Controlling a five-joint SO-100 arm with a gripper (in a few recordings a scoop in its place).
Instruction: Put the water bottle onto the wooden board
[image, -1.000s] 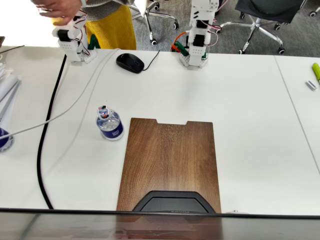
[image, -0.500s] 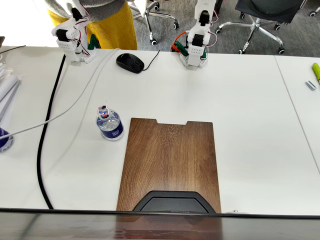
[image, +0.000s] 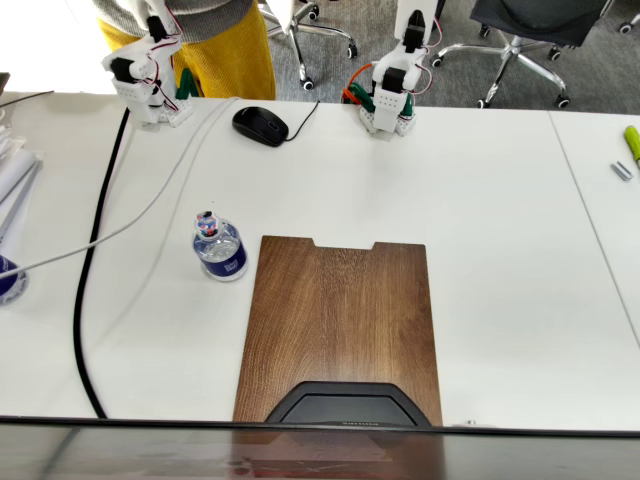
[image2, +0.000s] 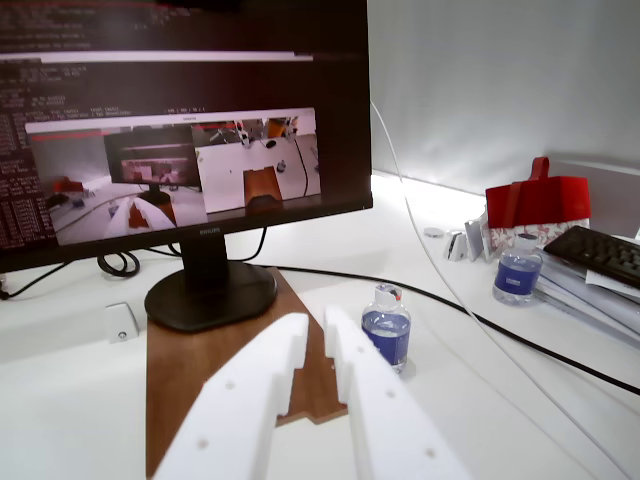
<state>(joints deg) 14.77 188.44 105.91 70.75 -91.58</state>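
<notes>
The water bottle (image: 219, 248) stands upright on the white desk (image: 500, 220) in the fixed view, just left of the wooden board (image: 340, 325) and near its far left corner, not touching it. The board lies flat with its notched short edge toward the far side; its near end is covered by a dark monitor base (image: 340, 405). At the far edge of the desk the white arm (image: 392, 85) sits folded up on its mount, well apart from the bottle, with a black mouse (image: 260, 125) to its left. A black cable (image: 92, 260) and a grey cable (image: 120, 228) run down the left part of the desk, and a person in yellow (image: 225, 45) stands beyond the far left edge.

The wrist view faces the opposite way, so here the bottle (image2: 386, 327) appears just right of the board (image2: 215, 365), with the monitor (image2: 180, 120) standing on the board's far end. This view shows the gripper (image2: 315, 335): its two white fingers (image2: 265, 375) are close together with only a narrow gap and nothing between them, raised above the desk and apart from the bottle. It also shows a second small bottle (image2: 518, 268), a red box (image2: 538, 205) and a keyboard (image2: 605, 252) at the far right.
</notes>
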